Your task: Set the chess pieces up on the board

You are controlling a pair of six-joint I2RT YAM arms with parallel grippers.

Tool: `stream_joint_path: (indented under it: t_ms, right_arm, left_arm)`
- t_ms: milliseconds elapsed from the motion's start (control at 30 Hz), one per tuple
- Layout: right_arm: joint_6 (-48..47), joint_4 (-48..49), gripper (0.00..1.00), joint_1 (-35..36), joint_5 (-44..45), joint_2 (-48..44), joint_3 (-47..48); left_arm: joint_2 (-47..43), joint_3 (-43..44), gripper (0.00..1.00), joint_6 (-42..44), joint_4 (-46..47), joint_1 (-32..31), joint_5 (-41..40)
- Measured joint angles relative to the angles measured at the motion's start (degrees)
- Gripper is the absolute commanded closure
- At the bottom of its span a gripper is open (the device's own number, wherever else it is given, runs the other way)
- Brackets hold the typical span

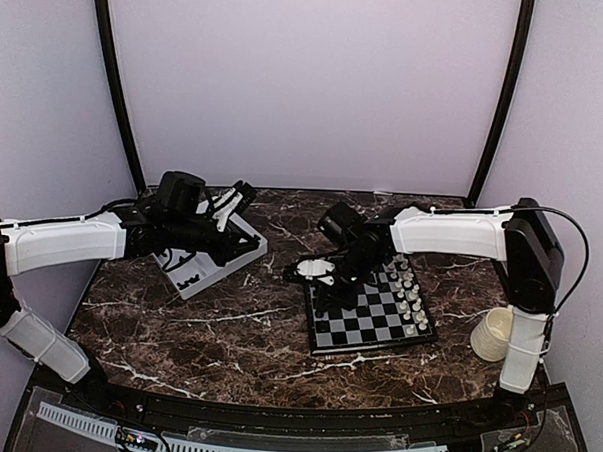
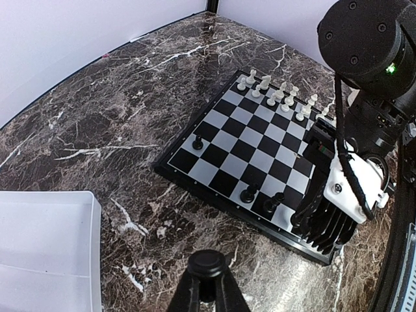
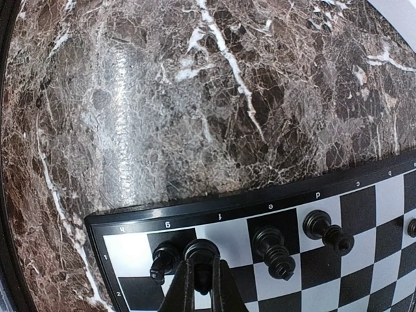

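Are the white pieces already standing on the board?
Yes, the white pieces stand in two rows along the right edge of the board.

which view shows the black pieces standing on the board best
Right wrist: the black pieces stand close up along the board edge, shapes clear. Left wrist shows a few, small. Top external mostly hides them under the right arm.

Free board (image 2: 257, 146) centre; pieces (image 2: 248, 193) along edges
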Motion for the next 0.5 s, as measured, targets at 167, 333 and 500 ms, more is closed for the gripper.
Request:
stream_joint_path:
  t_ms: [167,333,500]
  right_arm:
    - [0.26,0.11,1.00,0.04,0.44,0.55,0.87]
    - [0.48,0.13,1.00,0.04,1.03,1.77,1.14]
    - [0.87,0.11,1.00,0.04,1.84,2.95,1.14]
  left_arm:
    - [-0.02,0.00,1.00,-0.02,-0.04,0.02,0.04]
    - [-0.02,0.00,1.00,-0.04,-0.07,0.02,0.07]
    - [0.00,0.00,1.00,-0.04,-0.26,0.02,0.04]
